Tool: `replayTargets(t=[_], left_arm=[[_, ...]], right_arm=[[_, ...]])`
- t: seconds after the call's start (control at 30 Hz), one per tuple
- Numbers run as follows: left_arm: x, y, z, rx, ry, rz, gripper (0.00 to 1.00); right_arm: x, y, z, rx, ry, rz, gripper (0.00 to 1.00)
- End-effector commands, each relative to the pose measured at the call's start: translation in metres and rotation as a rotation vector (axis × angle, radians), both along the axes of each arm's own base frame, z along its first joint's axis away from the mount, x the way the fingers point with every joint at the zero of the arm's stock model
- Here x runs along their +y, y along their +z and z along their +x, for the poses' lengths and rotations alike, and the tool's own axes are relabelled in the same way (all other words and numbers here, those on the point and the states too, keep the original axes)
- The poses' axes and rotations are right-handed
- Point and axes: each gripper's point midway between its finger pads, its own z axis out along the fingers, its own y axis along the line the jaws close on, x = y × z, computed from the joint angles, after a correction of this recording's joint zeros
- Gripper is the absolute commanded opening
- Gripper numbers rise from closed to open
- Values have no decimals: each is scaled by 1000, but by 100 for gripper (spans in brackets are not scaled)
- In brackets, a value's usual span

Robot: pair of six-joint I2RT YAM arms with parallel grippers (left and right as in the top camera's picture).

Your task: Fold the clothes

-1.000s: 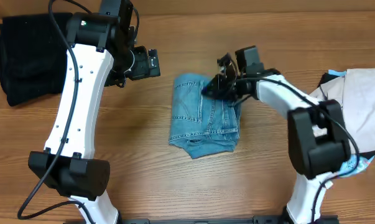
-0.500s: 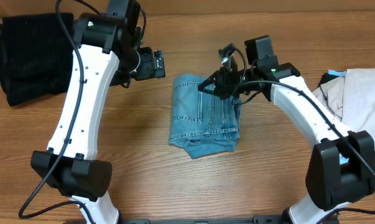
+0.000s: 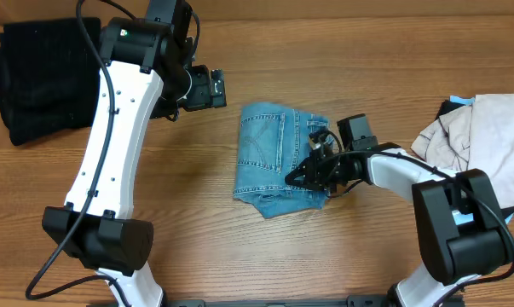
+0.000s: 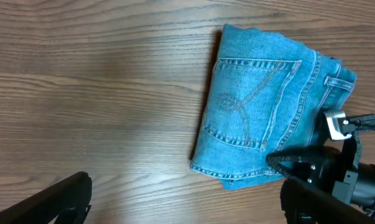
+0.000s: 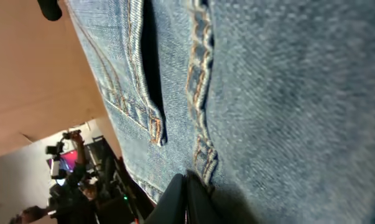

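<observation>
The light blue jeans (image 3: pixel 274 153) lie folded into a small rectangle at the table's middle, one stitched back pocket facing up. My right gripper (image 3: pixel 305 174) is shut, and its fingertips rest on the lower right part of the jeans. In the right wrist view the closed fingers (image 5: pixel 188 198) touch denim (image 5: pixel 287 106) beside a seam, with nothing between them. My left gripper (image 3: pixel 207 88) hovers open and empty to the upper left of the jeans. Its wrist view shows the jeans (image 4: pixel 259 106) and the right gripper (image 4: pixel 302 168) beyond its own spread fingers (image 4: pixel 187 208).
A black garment (image 3: pixel 37 77) lies folded at the far left back corner. A beige garment (image 3: pixel 482 141) lies crumpled at the right edge over something dark and something blue. Bare wooden table (image 3: pixel 188 222) surrounds the jeans.
My right gripper has moved from the upper right edge of the jeans down to their lower right part. The left arm shifted slightly, then held still.
</observation>
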Motion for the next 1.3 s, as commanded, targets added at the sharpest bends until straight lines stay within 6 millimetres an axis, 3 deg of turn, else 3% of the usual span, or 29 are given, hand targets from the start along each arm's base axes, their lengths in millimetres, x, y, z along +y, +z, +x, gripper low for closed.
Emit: replayTargets(t=[0.0,0.13,0.2,0.23,0.27,0.33,0.4,0.47,0.6,0.73,0.93,1.1,1.27], left_arm=[[0,-1,-1,-4,-33,17,100],[1,-1,0,-8,-53,23,100],[0,-1,-1,-11,-75,25,100],[0,-1,-1,-11,-75,25,100],[0,-1,0,-13,-75,25,100],[-1,-3,2,-18,-82,25,100],[-2,-16,2,-3,-108,32,100],[-8,-40,-3,50,-125,3,100],[-52,-89,-9,89,-243,-246,100],[-78,-128,-14,77,-279,-417,100],[-79,-169,-32,108,-280,-452,100],[-78,-187,-37,95,-278,-455,100],[-79,-190,-30,61,-265,-463,100]], right_arm=[[-1,13,3,3,-14,25,4],[-7,80,21,-162,-40,-18,9],[-19,113,23,-250,-65,-103,22],[-29,129,21,-284,-87,-163,39],[-40,145,17,-309,-118,-230,66],[-60,169,8,-353,-169,-326,100],[-72,185,-5,-382,-200,-367,100],[-84,187,-16,-371,-241,-420,100],[-89,183,-27,-337,-236,-448,100],[-90,177,-29,-307,-226,-459,100],[-90,174,-29,-296,-220,-464,100],[-90,173,-31,-287,-217,-467,100],[-90,173,-31,-285,-217,-467,100]])
